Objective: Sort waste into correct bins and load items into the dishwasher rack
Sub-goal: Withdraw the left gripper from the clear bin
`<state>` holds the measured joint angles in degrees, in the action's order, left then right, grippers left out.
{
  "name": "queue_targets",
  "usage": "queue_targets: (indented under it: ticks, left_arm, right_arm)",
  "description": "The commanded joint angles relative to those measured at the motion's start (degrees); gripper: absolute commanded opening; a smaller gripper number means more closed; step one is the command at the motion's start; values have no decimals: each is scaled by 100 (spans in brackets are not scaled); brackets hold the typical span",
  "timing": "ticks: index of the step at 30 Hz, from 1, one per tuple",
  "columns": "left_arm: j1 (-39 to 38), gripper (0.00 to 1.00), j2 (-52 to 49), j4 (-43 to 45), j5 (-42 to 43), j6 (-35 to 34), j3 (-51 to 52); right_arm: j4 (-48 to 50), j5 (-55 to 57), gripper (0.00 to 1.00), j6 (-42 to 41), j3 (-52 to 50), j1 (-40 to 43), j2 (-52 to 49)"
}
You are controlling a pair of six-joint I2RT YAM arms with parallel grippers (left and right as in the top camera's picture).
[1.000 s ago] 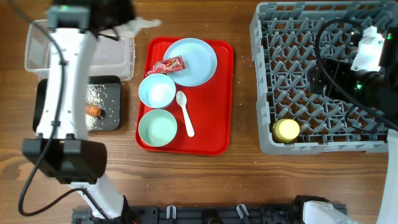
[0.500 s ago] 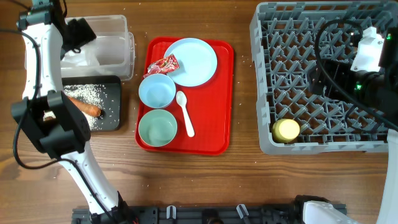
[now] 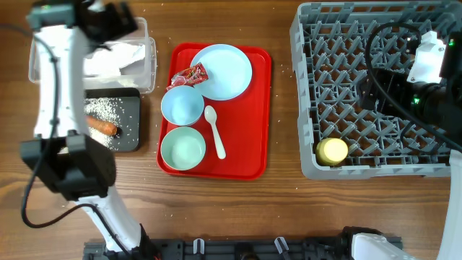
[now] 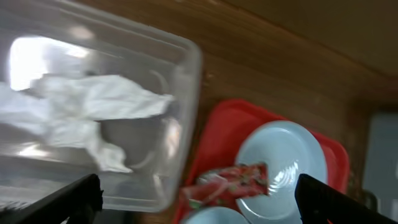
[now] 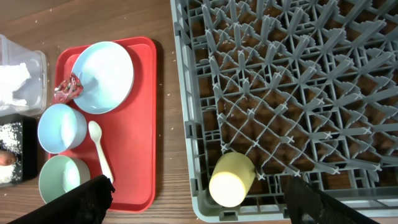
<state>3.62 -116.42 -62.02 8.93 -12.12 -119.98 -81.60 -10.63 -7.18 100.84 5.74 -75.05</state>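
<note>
The crumpled white napkin (image 4: 81,112) lies loose inside the clear tub (image 3: 144,68). My left gripper (image 4: 199,205) hangs above the tub's right end, open and empty. A red wrapper (image 3: 191,74) rests on the edge of the pale blue plate (image 3: 224,71) on the red tray (image 3: 256,130). Two bowls (image 3: 182,106) (image 3: 182,147) and a white spoon (image 3: 214,131) lie there too. The black tray (image 3: 54,119) holds rice (image 3: 112,110) and an orange stick (image 3: 101,126). A yellow cup (image 5: 231,179) lies in the grey rack (image 3: 310,87). My right gripper (image 5: 205,202) is open, high over the rack.
The right arm (image 3: 426,65) and its black cable cover the rack's far right part. Scattered rice grains dot the wood around the red tray. Bare wooden table separates the red tray from the rack.
My left gripper has opened and let go of the napkin, which now lies in the clear tub. The left arm has swung about above the tub. The right arm is still.
</note>
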Motion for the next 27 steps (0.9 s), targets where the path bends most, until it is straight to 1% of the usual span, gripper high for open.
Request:
queue_targets:
  ticks: [1, 6, 8, 10, 15, 18, 20, 23, 26, 27]
  left_arm:
    - [-964, 99, -317, -57, 59, 466, 4]
    - [-1843, 99, -883, -103, -835, 466, 9]
    - [-2100, 97, -1141, -120, -1152, 463, 9]
    - [-2286, 95, -1375, -105, -1316, 461, 9]
    - [-2538, 88, -1823, -107, -2039, 417, 9]
    - [-2533, 82, -1974, -136, -2345, 177, 11]
    - [-2503, 79, -2009, -192, -2446, 96, 11]
    - [-2498, 70, -2022, -275, -2448, 92, 11]
    - [-2509, 57, -2031, -299, -2444, 94, 15]
    - [-2509, 56, -2063, -306, -2444, 94, 24]
  right_arm:
    - [28, 59, 91, 118, 11, 13, -61]
    - [28, 59, 92, 122, 11, 13, -61]
    - [31, 59, 91, 125, 11, 13, -61]
    - [31, 59, 91, 122, 11, 13, -61]
    - [4, 59, 91, 122, 11, 13, -61]
    - [7, 59, 91, 125, 11, 13, -61]
    - [9, 61, 92, 151, 11, 13, -61]
    - [15, 59, 91, 229, 11, 13, -61]
    - [11, 59, 91, 229, 11, 13, -61]
    - [4, 59, 92, 232, 11, 13, -61]
